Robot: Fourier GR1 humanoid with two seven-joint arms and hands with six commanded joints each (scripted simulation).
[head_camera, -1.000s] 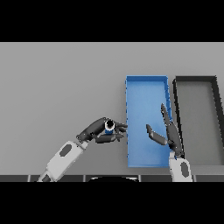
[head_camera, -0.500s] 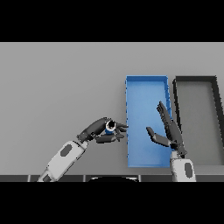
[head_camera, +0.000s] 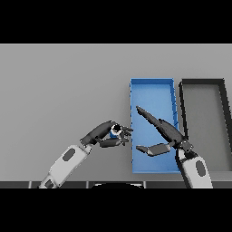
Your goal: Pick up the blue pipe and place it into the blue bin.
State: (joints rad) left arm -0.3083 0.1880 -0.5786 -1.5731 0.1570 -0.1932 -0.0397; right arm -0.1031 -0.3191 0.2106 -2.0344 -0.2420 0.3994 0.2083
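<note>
**Left robot hand clamped on pipe, just short of blue bin**

Left robot hand (head_camera: 105,134): fingers and thumb curled round the pipe (head_camera: 115,131), pinching it between them near the fingertips. Hand sits above the counter (head_camera: 63,86), just left of the blue bin (head_camera: 152,84); its fingertips reach close to the bin's left wall but do not cross it. Left arm enters from the lower left, running diagonally up toward the hand.

Pipe: short blue piece, seen end-on, with a pale ring round a dark opening facing up and toward the camera. Only the end and a little of the blue body show; the rest is covered by the fingers. Whether it is lifted clear of the counter or touching it, cannot tell.

Right robot hand (head_camera: 165,136): open, fingers straight and spread apart from the thumb, holding nothing. Long fingers point up and left across the bin's interior; thumb sticks out to the left lower down. Hand lies over the lower half of the blue bin. Right arm comes in from the lower right.

Blue bin: rectangular, long axis running away from the robot, right of centre on the counter.

Black bin (head_camera: 222,90): same shape, just beside the blue bin on its right, parallel to it.
</note>
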